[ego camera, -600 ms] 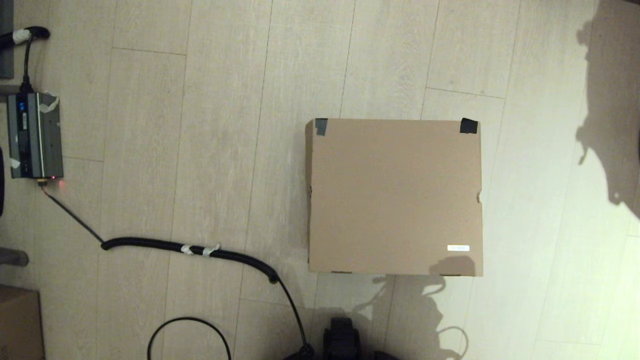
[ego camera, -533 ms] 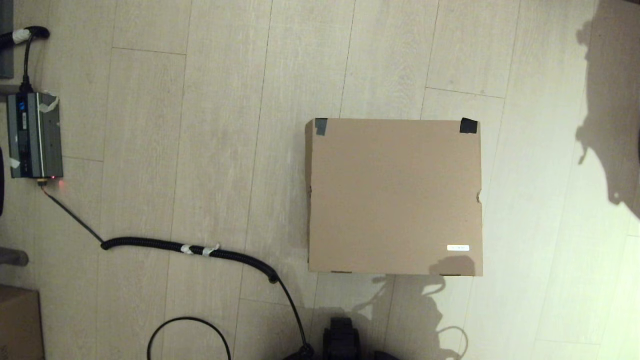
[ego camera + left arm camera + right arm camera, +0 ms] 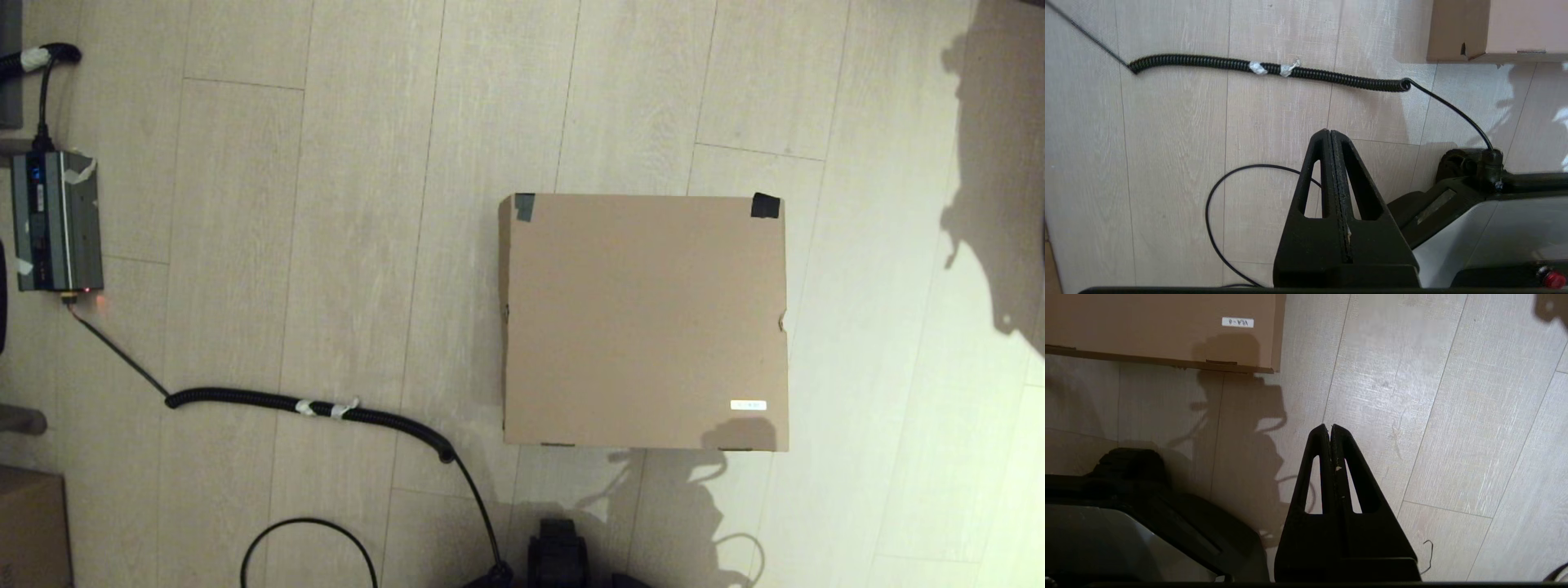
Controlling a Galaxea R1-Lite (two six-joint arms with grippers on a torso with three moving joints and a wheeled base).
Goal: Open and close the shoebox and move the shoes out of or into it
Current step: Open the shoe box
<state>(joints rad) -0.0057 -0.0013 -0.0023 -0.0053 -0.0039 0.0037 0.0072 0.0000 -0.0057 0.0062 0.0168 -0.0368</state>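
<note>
The shoebox (image 3: 645, 318) sits on the floor right of centre, a plain brown cardboard box with its lid down flat. Dark tape patches mark its two far corners and a small white label (image 3: 749, 405) sits near its front right corner. The shoes are out of view. My left gripper (image 3: 1329, 132) hangs shut above bare floor, with the box's near left corner (image 3: 1466, 45) ahead of it. My right gripper (image 3: 1329, 426) is also shut with nothing in it, above the floor off the box's near right corner (image 3: 1265, 355). Neither gripper shows in the head view.
A black coiled cable (image 3: 310, 406) runs across the floor left of the box, leading to a grey power unit (image 3: 55, 220) at the far left. A thin black wire loop (image 3: 310, 539) lies by my base (image 3: 559, 555). Another brown cardboard box (image 3: 28, 527) is at the bottom left edge.
</note>
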